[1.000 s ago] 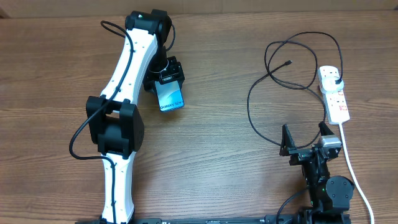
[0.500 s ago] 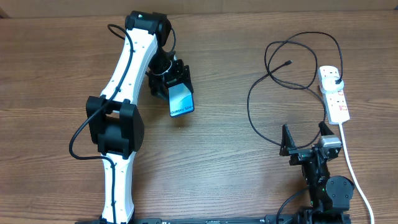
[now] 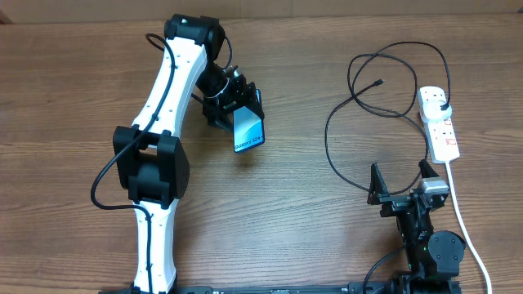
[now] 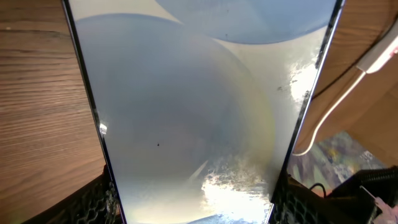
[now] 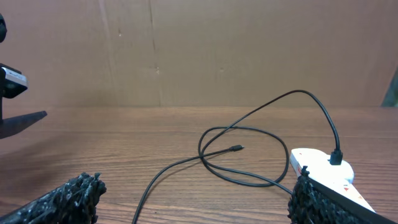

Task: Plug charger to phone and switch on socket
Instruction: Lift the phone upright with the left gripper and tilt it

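Observation:
My left gripper (image 3: pixel 237 106) is shut on the phone (image 3: pixel 248 131), a slim blue-screened phone with "Galaxy" text, held above the table at upper centre-left. In the left wrist view the phone's screen (image 4: pixel 199 106) fills the frame between my fingers. The charger, a thin black cable (image 3: pixel 343 102), lies looped on the right; its connector tip (image 3: pixel 379 82) is free and its plug (image 3: pixel 442 103) sits in the white socket strip (image 3: pixel 439 122). My right gripper (image 3: pixel 402 181) is open and empty near the front right; its wrist view shows the cable tip (image 5: pixel 236 148) and the strip (image 5: pixel 323 171) ahead.
The strip's thick white cord (image 3: pixel 466 224) runs down the right side towards the front edge. A cardboard wall (image 5: pixel 199 50) stands behind the table. The left arm (image 3: pixel 159 139) stretches along the left half of the wooden table (image 3: pixel 286 212).
My left gripper has carried the phone to the right and slightly nearer the table's middle, turning it a little. The right arm, cable and strip have not moved.

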Controlling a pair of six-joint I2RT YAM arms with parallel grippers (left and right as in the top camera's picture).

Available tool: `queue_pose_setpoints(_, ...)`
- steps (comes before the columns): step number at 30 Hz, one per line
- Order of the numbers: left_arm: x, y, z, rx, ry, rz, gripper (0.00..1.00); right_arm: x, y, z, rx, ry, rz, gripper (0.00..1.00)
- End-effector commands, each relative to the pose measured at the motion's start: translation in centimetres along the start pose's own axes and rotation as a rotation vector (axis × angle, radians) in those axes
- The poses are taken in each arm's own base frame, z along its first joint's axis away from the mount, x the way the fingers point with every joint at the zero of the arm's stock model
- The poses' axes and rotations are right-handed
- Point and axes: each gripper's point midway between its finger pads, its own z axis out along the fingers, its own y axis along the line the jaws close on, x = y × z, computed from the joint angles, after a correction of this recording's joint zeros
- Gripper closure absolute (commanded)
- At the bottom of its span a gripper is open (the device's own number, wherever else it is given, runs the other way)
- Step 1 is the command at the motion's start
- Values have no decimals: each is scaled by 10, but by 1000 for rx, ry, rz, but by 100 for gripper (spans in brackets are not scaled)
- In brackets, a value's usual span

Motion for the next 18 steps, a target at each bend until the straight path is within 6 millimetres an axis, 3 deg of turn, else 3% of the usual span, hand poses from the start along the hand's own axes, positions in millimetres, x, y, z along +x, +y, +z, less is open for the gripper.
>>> queue_pose_setpoints(1, 3, -16, -7, 67, -3, 55, 40, 2, 1, 0, -5, -3, -5, 0)
queue_pose_setpoints(18, 6, -25, -7, 116, 12, 85, 40, 2, 1, 0, -5, -3, -5, 0)
